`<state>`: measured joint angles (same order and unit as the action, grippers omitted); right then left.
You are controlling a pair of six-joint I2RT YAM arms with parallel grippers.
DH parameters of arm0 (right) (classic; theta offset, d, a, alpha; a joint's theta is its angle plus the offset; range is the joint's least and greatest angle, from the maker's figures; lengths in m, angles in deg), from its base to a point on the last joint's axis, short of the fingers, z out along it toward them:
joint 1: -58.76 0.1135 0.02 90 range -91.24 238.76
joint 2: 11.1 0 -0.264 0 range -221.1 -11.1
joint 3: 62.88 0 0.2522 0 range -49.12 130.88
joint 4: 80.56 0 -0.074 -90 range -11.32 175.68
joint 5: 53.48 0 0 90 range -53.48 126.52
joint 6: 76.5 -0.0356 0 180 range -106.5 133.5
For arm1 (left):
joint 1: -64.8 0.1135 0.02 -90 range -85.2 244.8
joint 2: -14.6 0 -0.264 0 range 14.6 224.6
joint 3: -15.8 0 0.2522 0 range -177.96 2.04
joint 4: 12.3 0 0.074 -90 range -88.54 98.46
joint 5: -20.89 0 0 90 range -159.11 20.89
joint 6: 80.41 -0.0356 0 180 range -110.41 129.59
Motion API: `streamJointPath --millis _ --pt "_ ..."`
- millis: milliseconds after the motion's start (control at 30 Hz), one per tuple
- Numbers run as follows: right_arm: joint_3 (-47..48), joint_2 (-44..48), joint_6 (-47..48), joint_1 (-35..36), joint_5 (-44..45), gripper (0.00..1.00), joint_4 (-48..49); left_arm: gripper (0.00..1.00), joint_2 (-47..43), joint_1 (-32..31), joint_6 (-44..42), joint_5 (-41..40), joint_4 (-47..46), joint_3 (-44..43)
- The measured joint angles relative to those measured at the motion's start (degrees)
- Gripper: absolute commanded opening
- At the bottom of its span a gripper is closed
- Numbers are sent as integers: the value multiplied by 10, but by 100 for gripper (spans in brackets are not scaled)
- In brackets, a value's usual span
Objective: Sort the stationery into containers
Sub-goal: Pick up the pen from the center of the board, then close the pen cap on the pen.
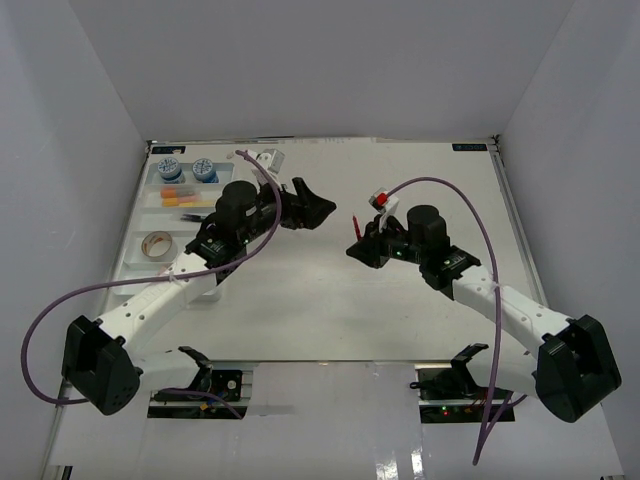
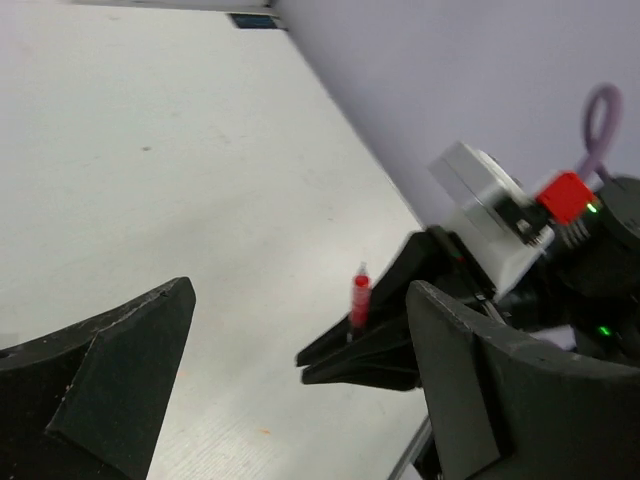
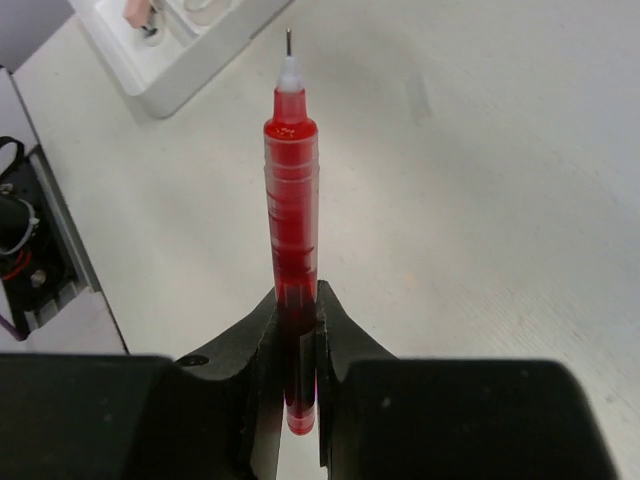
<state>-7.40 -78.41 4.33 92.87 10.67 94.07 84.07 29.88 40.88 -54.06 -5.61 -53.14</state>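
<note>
1. Right gripper (image 3: 297, 330) is pinched tight on the red pen (image 3: 291, 190), gripping low on the barrel, tip poking out past the fingers.
2. Left gripper (image 1: 315, 203) gapes wide, holding nothing, near that pen.
3. Both hang over mid-table (image 1: 300, 300), well apart from the white tray (image 1: 140, 215) along the left edge.

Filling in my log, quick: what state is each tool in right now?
The left tool is open, holding nothing.
The right tool is closed on the red pen.
</note>
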Motion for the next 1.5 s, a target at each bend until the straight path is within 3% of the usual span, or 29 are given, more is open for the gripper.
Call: streamJointPath --millis 267,433,733,833,1133,1500 --pt "-32 35 4 -8 59 8 -23 92 92 8 99 -205 224 -118" --pt "-41 44 7 -8 66 8 -23 89 195 12 163 -254 328 -166" --pt "-75 67 11 -8 56 8 -19 72 369 39 238 -266 442 -280" --pt "-90 68 11 -8 47 8 -18 62 416 47 257 -264 474 -327" --pt "-98 87 11 -8 34 8 -5 58 509 66 289 -249 541 -407" --pt "-114 94 13 -10 32 8 6 55 528 77 304 -233 575 -424"
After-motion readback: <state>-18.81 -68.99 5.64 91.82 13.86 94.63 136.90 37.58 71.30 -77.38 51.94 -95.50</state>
